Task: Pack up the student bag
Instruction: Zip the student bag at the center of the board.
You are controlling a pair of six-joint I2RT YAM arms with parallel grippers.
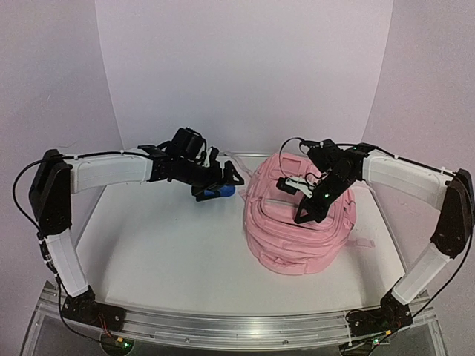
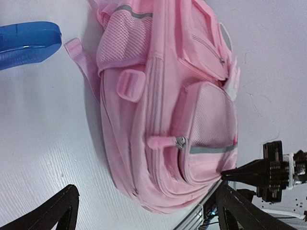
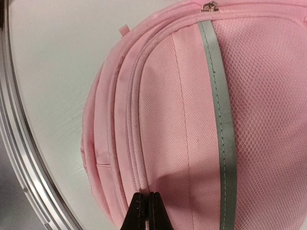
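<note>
The student bag (image 1: 293, 241) is a big pink backpack standing bulged on the right half of the white table; it also fills the left wrist view (image 2: 163, 100) and the right wrist view (image 3: 187, 96). My right gripper (image 1: 301, 217) is shut, its tips (image 3: 147, 211) pinched at the zip seam on the bag's front; what sits between them is hidden. A blue flat case (image 1: 220, 191) (image 2: 29, 42) lies left of the bag. My left gripper (image 1: 225, 179) (image 2: 151, 215) hovers just over that case, open and empty.
A metal rail (image 1: 237, 326) runs along the table's near edge, also seen past the bag (image 3: 14, 143). White walls close in the back and sides. Bare tabletop (image 1: 163, 245) spreads left and in front of the bag.
</note>
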